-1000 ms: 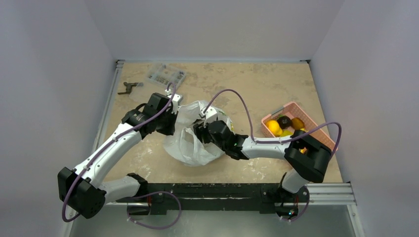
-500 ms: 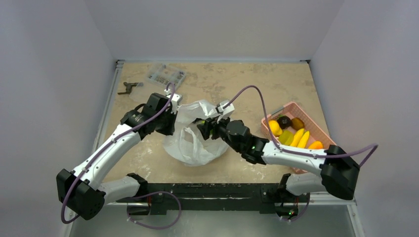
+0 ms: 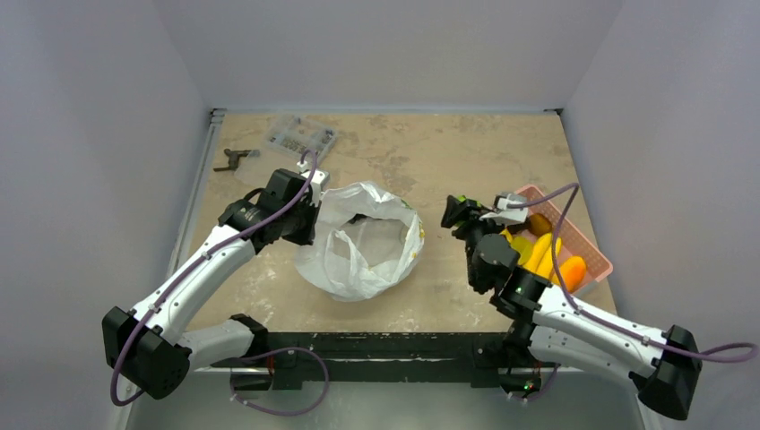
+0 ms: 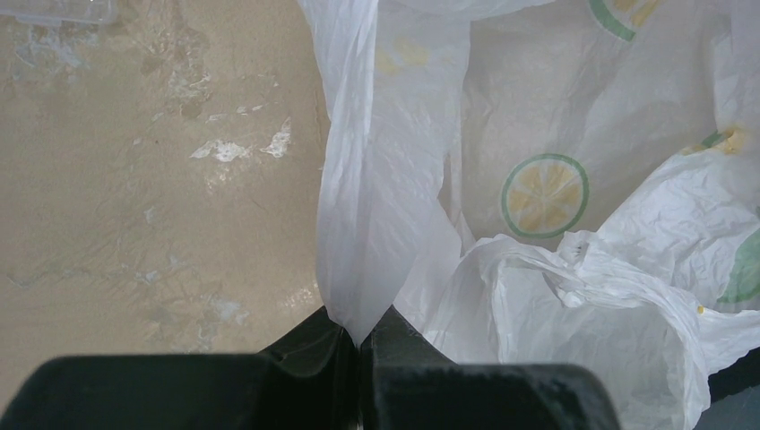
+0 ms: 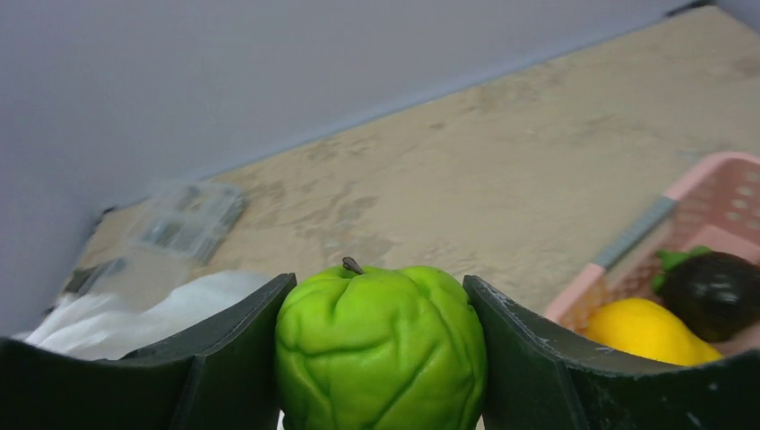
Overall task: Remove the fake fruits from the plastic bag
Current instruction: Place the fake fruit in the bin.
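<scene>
Between the bag (image 3: 363, 255) and the basket (image 3: 593, 251), the right gripper (image 3: 459, 211) hangs above the table (image 3: 430, 152), its 2 fingers pressed against the sides of a green fruit (image 5: 380, 349), stem up, well clear of the bag's mouth. What the next move turns on is the basket's bearing. Seen from above, it lies at about 3 o'clock from the gripper, just beside it, with the bag at 9 o'clock and farther off. The right wrist view agrees, with the pink rim at 2 to 3 o'clock of the fruit and lower than it. Other fruits (image 3: 540, 253) already lie in the basket, a yellow one nearest the fruit, so the likely set-down is a short carry toward 3 o'clock and then a descent into a free spot. The right arm is plainly the nearer one. The left gripper (image 4: 358, 339) is at the bag's 9 o'clock rim, fingers closed together on a fold of the plastic, holding the mouth up. Whether any fruit remains inside the bag cannot be told; the yellow seen there may be only its printed lemon slices.
</scene>
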You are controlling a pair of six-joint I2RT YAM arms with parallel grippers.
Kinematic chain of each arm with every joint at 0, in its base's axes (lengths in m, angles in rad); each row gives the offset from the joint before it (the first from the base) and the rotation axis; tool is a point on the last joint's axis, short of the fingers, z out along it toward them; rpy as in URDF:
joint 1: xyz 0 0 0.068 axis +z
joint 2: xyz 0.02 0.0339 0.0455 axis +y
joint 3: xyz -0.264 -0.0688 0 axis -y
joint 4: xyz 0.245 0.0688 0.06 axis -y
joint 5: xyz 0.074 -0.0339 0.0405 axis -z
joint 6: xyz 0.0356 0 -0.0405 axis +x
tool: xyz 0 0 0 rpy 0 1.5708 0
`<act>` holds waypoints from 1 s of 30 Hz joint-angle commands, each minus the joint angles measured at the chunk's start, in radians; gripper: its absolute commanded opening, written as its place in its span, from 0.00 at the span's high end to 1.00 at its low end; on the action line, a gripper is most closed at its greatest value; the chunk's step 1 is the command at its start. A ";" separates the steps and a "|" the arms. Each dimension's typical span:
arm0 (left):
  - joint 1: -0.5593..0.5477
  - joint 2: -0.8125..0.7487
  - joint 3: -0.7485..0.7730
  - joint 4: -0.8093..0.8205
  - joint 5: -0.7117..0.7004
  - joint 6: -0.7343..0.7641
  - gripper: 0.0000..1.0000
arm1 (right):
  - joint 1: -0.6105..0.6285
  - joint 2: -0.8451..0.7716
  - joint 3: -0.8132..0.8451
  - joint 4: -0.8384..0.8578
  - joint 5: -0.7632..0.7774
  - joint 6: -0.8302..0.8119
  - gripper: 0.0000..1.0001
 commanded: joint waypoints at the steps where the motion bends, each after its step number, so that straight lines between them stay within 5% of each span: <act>1: -0.004 -0.015 0.022 0.010 -0.010 0.007 1.00 | -0.161 -0.010 -0.009 -0.262 0.176 0.288 1.00; 8: -0.004 -0.009 0.020 0.010 -0.013 0.006 1.00 | -0.680 0.006 -0.010 -0.451 -0.176 0.512 1.00; 12: -0.004 -0.008 0.023 0.004 -0.018 0.006 1.00 | -0.838 0.029 -0.062 -0.434 -0.292 0.552 1.00; 16: -0.003 -0.014 0.021 0.005 -0.025 0.003 1.00 | -0.921 0.031 -0.115 -0.388 -0.337 0.574 0.81; 20: -0.004 -0.008 0.022 0.007 -0.017 0.006 1.00 | -0.950 0.049 -0.117 -0.392 -0.358 0.576 0.72; 26: -0.004 -0.009 0.024 0.003 -0.016 0.007 1.00 | -0.952 0.040 -0.129 -0.369 -0.374 0.545 0.31; 30: -0.004 -0.007 0.024 0.005 -0.005 0.007 1.00 | -0.952 -0.028 -0.131 -0.335 -0.425 0.492 0.16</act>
